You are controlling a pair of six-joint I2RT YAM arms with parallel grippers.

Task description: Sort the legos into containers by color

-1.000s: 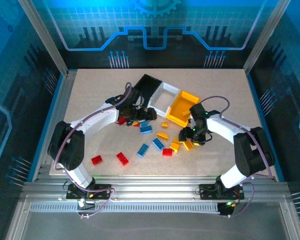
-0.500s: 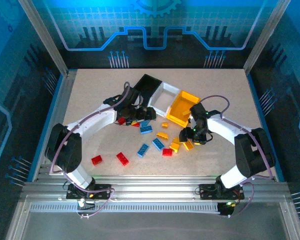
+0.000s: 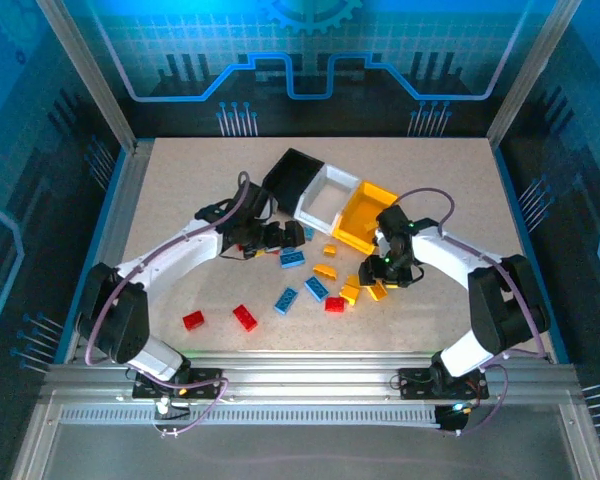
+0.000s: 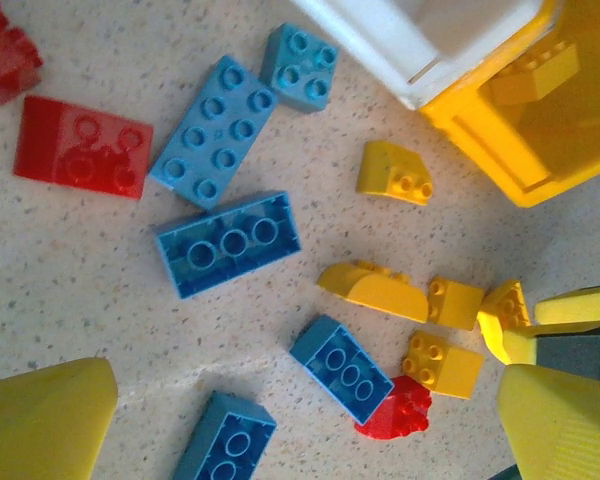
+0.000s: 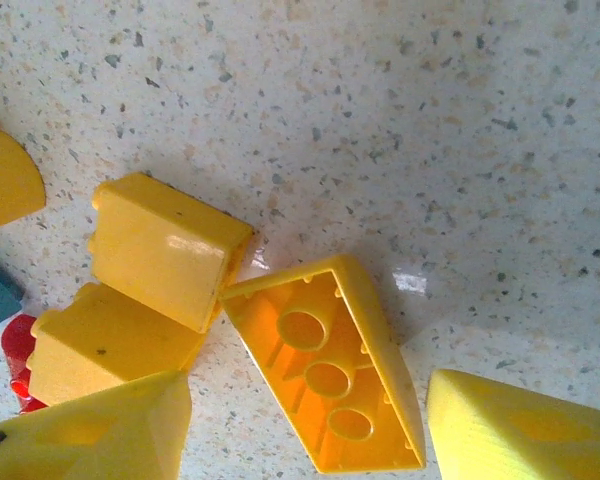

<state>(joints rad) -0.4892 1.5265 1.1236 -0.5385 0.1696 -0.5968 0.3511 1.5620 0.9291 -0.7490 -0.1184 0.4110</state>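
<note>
Three joined bins stand at the back: black (image 3: 295, 172), white (image 3: 328, 195), yellow-orange (image 3: 365, 215). My left gripper (image 3: 285, 237) hangs open over scattered bricks, its fingers (image 4: 40, 420) wide apart above a small blue brick (image 4: 340, 368) and a larger blue brick (image 4: 228, 243). A red brick (image 4: 80, 148) lies at the upper left of the left wrist view. My right gripper (image 5: 310, 430) is open and low at the table, with an upside-down yellow brick (image 5: 330, 375) lying between its fingers, untouched. Two more yellow bricks (image 5: 165, 245) lie just to its left.
Two red bricks (image 3: 245, 317) lie apart at the front left, and another red brick (image 3: 334, 304) sits by the yellow cluster (image 3: 349, 293). Blue bricks (image 3: 286, 299) lie mid-table. The white bin's wall (image 4: 420, 40) and the yellow bin (image 4: 540, 110) are close ahead of my left gripper.
My left gripper has moved only slightly and still hangs over the brick pile. The right gripper has barely moved.
</note>
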